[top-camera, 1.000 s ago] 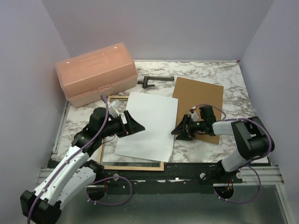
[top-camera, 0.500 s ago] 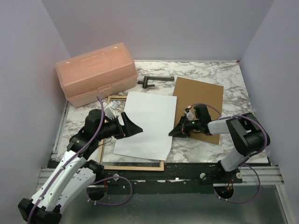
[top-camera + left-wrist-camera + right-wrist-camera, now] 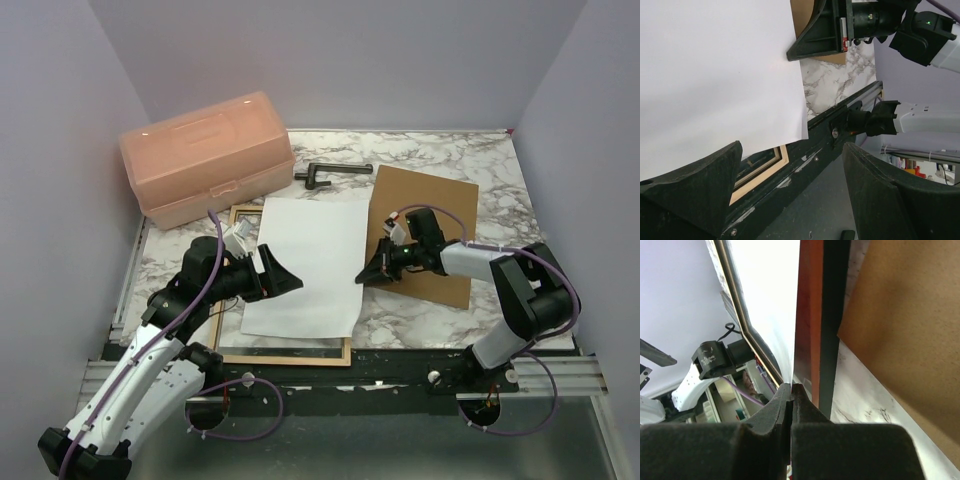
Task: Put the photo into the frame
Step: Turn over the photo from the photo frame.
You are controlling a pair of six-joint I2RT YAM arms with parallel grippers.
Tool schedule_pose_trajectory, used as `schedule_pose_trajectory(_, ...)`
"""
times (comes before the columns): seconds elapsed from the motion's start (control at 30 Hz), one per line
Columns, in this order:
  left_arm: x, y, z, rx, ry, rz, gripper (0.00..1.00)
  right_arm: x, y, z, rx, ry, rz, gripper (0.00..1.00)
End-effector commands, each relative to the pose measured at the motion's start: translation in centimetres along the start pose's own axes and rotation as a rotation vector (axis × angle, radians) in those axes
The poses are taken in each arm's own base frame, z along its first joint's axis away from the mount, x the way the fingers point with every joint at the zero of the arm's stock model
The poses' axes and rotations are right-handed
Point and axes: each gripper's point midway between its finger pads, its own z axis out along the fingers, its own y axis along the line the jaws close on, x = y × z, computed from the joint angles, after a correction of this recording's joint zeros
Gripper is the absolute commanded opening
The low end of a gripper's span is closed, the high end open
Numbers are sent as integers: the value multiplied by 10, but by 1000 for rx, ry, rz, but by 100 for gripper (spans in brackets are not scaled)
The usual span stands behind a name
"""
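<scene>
The photo (image 3: 305, 265) lies white-side up, right edge pinched in my right fingers (image 3: 368, 276); left fingers (image 3: 283, 274) spread wide over its left edge.

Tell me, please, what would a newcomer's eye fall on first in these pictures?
The big white sheet in the middle draws the eye first: it is the photo, lying back up across the tan frame. The right hand is shut on the photo's right edge. Next come the peach plastic box at the back left and the brown board on the right.
</scene>
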Motion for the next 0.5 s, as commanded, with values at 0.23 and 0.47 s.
schedule_pose_trajectory(0.23,-5,5,-1,-34,-21,2,83,11,12,9,36,68,-48,1)
schedule_pose_trajectory(0.47,-5,7,-2,-43,-26,-4,83,16,23,26,34,82,-59,1)
